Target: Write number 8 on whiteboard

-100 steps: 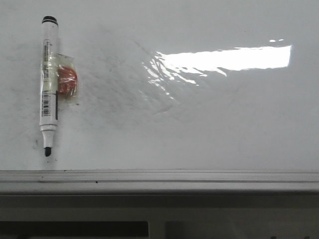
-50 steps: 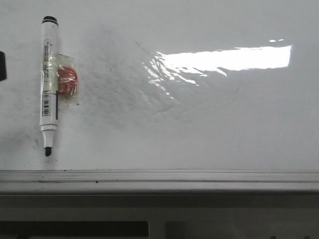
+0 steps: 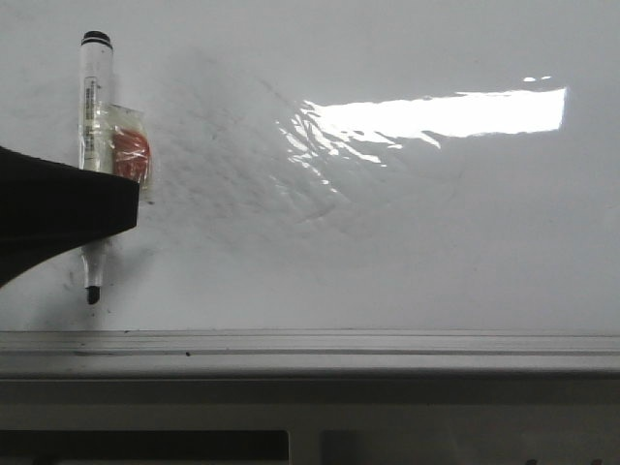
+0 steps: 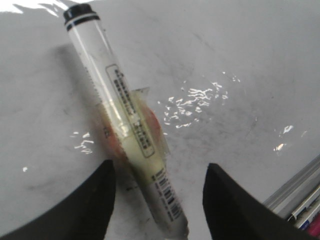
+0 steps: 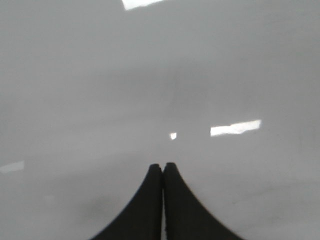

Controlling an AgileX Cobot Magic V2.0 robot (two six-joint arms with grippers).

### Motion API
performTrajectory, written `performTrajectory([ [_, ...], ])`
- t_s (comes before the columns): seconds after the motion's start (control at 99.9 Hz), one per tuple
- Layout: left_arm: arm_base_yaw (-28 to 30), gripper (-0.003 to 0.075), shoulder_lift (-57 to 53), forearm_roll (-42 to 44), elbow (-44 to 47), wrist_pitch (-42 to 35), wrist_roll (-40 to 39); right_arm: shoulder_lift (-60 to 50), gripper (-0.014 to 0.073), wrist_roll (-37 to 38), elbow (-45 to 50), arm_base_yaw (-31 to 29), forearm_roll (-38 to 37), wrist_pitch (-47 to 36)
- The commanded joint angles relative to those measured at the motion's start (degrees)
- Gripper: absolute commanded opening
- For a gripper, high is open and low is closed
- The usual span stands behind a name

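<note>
The whiteboard (image 3: 407,232) is glossy white with faint grey smudges; no number 8 shows on it. A white marker (image 3: 95,97) with a black tip lies flat on it at the left, tip toward the near edge. My left gripper (image 3: 114,205) reaches in from the left over the marker's middle. In the left wrist view it (image 4: 160,167) is open, one finger on each side of the marker (image 4: 115,90), not touching it. My right gripper (image 5: 163,166) is shut and empty over bare board (image 5: 150,75); it is outside the front view.
An orange piece in clear tape (image 3: 131,155) is stuck to the marker's side. A bright glare patch (image 3: 436,114) lies on the right half. The grey metal frame edge (image 3: 310,349) runs along the near side.
My left gripper has come in from the left edge and now covers the marker's lower middle. The marker has not moved.
</note>
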Motion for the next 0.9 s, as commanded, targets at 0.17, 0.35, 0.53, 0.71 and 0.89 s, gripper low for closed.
performTrajectory([
  [0.17,-0.42,0.0287,2.29,-7.93,-1.80,-4.82,0.54,1.13,-0.0064,-0.17,-2.01,4.95,0.49,-3.84],
  [0.35,-0.42,0.0114,2.67,-8.07,-1.80,-2.65,0.63,5.50,-0.0064,-0.17,-3.28,16.56,1.19,-2.27],
  [0.53,-0.42,0.0015,2.67,-7.17,-1.80,-0.91,1.38,13.81,-0.0064,-7.26,-7.11,29.42,1.19,-2.62],
  [0.71,-0.42,-0.0020,2.67,0.13,-1.80,-0.91,1.38,23.70,-0.0054,-12.50,-14.77,41.10,1.19,-2.89],
  [0.89,-0.54,-0.0020,2.57,11.85,-1.80,-2.07,1.38,31.94,0.0209,-14.72,-24.61,50.62,1.19,-4.41],
])
